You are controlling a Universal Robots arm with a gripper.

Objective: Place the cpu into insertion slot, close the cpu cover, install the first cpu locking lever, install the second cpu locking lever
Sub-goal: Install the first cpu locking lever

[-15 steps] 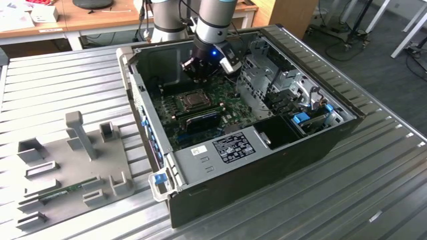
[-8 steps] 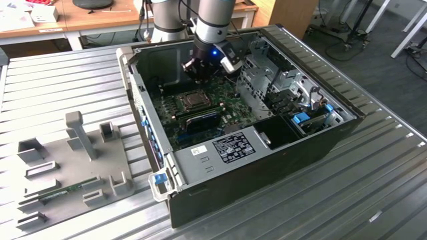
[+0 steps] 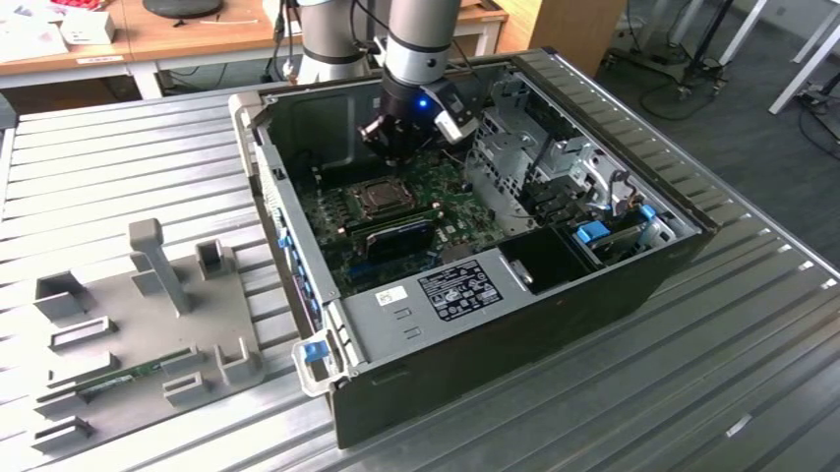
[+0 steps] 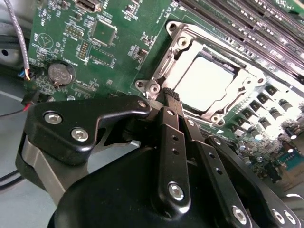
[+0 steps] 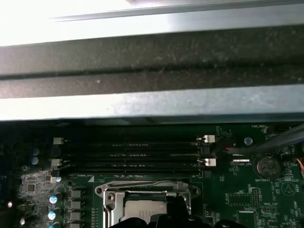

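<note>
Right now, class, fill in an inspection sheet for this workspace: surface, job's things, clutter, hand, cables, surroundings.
Surface: ribbed metal table carrying an open computer case.
Job's things: cpu seated in the insertion slot; cpu cover down around it.
Clutter: grey fixture tray at the exterior view's left.
Hand: hand shut, tips at the cover's edge.
Cables: thin wires beside the board.
Surroundings: wooden desk behind.

Little print legible: black label (image 3: 458,291) on case shroud unreadable, circuit board (image 5: 247,199) silkscreen readable only in part.
</note>
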